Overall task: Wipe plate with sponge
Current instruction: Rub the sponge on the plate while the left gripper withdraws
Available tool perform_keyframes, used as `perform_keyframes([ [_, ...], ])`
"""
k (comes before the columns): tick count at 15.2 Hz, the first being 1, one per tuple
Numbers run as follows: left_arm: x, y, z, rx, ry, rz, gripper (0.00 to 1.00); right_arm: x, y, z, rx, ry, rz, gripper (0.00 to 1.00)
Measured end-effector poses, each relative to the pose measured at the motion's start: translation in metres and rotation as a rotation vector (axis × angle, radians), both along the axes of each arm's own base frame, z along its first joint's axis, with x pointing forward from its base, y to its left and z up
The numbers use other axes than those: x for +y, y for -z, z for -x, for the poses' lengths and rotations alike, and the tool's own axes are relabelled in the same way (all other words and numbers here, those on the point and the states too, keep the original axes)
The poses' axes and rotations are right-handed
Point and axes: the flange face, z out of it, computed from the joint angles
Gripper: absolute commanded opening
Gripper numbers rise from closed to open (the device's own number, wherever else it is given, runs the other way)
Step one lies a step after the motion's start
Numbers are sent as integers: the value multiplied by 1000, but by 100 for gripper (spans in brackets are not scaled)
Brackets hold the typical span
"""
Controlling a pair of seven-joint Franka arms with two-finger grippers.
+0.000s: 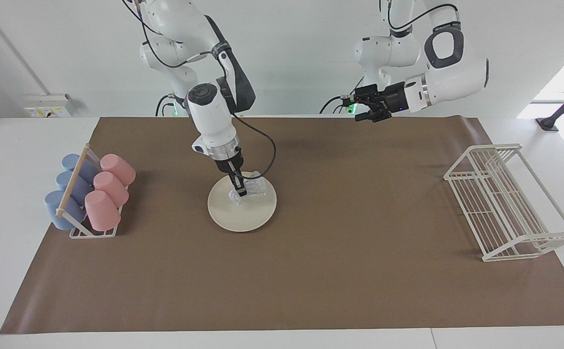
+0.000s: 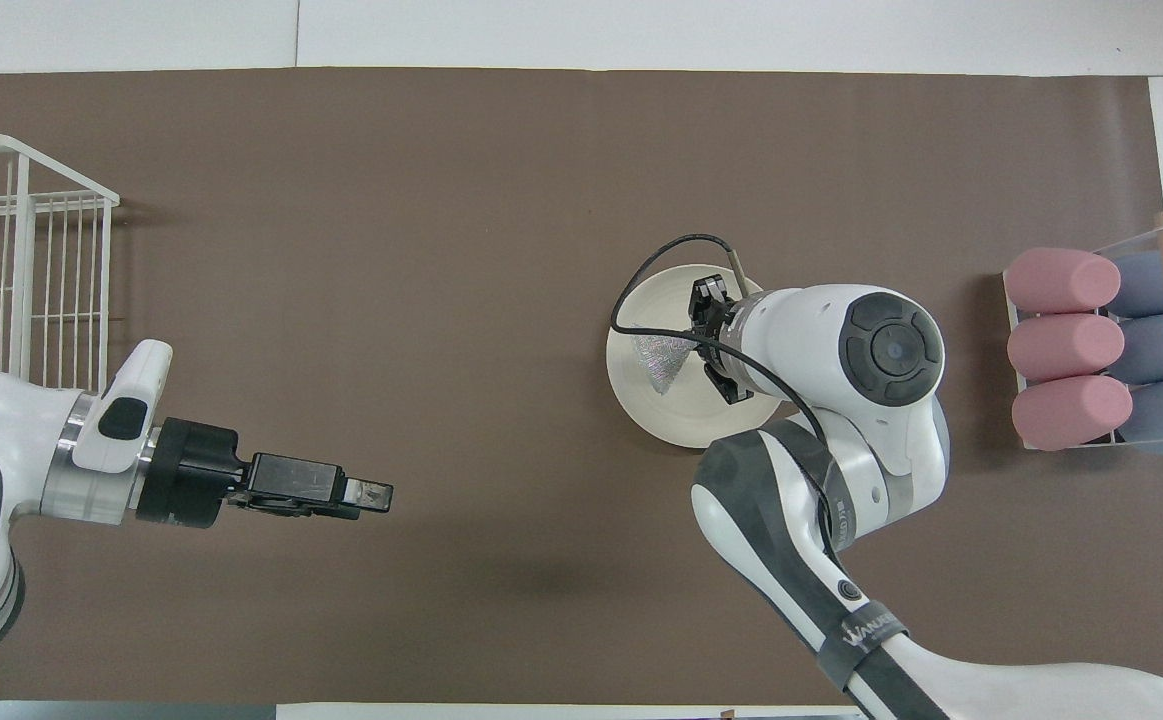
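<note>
Pinched shut on the sponge [image 1: 248,190], the right gripper [image 1: 240,193] points down over the plate [image 1: 257,218], holding the silvery wad against or just above the plate's inner face; whether it presses the surface cannot be told for certain, though the facing view shows it low on the half of the plate nearer the robots. Gripping the wad at one edge leaves most of it spread sideways from the fingers, which probably gives a broad patch to rub with. Open-jawed and holding nothing, the left gripper [image 1: 365,110] hangs in the air over the brown mat [image 1: 311,281] near the edge nearest the robots, well apart from the plate toward the left arm's end of the table; it is still drawing back toward that end, likely kept out of the wiping arm's way. Flat on the mat near the middle sits the plate itself, with bare mat all round its rim, so sweeping strokes have room. Beside the plate toward the right arm's end stands the cup rack [image 1: 75,231] with pink and blue cups [image 1: 102,211] lying in it. Well away from the plate toward the left arm's end stands the white wire rack [image 1: 505,203], empty.
</note>
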Motion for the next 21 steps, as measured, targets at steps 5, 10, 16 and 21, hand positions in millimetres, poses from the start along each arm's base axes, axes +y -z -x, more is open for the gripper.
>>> perform_keyframes([
  [5, 13, -12, -6, -20, 8, -192, 100, 19, 34, 8, 33, -42, 13, 0],
  [10, 28, -25, -12, -59, 11, -378, 100, 16, 59, 15, 59, -76, 32, 0],
  [16, 43, -33, -19, -107, 40, -564, 100, 20, 67, 16, 37, -83, 27, 0],
  [21, 51, -36, -21, -132, 59, -647, 100, -12, 68, 2, 10, -190, 53, 0],
])
